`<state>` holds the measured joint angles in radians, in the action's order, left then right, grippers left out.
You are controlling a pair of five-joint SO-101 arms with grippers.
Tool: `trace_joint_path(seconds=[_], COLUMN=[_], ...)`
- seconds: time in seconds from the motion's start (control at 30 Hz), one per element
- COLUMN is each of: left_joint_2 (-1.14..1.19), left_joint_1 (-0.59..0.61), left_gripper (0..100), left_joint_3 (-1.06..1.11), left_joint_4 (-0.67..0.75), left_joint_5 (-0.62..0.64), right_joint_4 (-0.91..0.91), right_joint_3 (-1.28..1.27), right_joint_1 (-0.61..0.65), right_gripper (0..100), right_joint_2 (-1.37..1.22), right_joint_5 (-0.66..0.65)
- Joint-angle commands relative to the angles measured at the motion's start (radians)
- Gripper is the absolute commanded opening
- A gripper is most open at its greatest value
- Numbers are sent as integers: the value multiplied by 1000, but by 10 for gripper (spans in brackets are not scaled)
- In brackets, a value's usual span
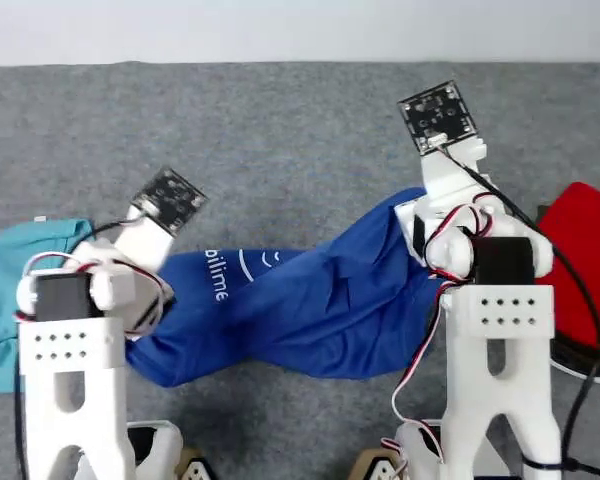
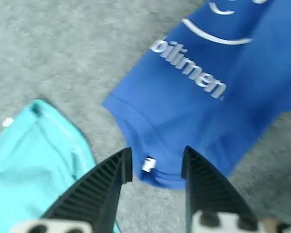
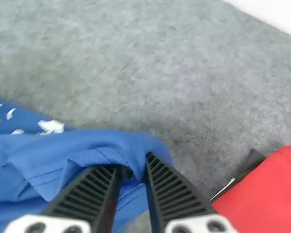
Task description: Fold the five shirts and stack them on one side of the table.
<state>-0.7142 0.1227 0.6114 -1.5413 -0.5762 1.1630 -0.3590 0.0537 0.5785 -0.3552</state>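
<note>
At the table's left edge lies a crumpled turquoise cloth shirt (image 1: 10,290), resting on the grey felt table cover (image 1: 280,130). Just beside it is the left gripper (image 2: 155,167), its black ribbed jaws standing well apart. The seamed edge of a blue cloth shirt with white lettering (image 1: 300,310), bearing a small white tag, lies in the gap between the jaw tips. Whether either jaw touches the cloth cannot be told. The blue shirt stretches as a twisted, rumpled band across the middle of the table from one arm to the other, its lettered part nearer the left arm. At its right end, the right gripper (image 3: 133,174) has its jaws drawn narrow, pinching a raised fold of the shirt's hem between them. Right of that arm, near the blue shirt but apart from it, a bright red cloth shirt (image 1: 580,250) lies at the table's right edge.
</note>
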Motion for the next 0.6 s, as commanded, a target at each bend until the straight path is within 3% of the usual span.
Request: trace_joint_path(seconds=[0.0,0.13,0.23,0.4,0.57], left_joint_2=[-3,-2,64,328,658], left_joint_1=[-127,-273,-285,-207,-91], left_gripper=[174,174,174,174,173], left_joint_3=[44,179,251,179,-139], left_joint_4=[-40,9,103,272,336], left_joint_5=[-17,-17,-17,-17,-12], right_joint_4=[-114,-160,-162,-162,-162], right_joint_3=[-35,-57,-52,-52,-52], right_joint_1=[-45,-76,-87,-90,-91], right_gripper=[10,10,10,10,10], right_joint_2=[15,15,15,16,16], right_joint_5=[-54,-61,-63,-63,-63])
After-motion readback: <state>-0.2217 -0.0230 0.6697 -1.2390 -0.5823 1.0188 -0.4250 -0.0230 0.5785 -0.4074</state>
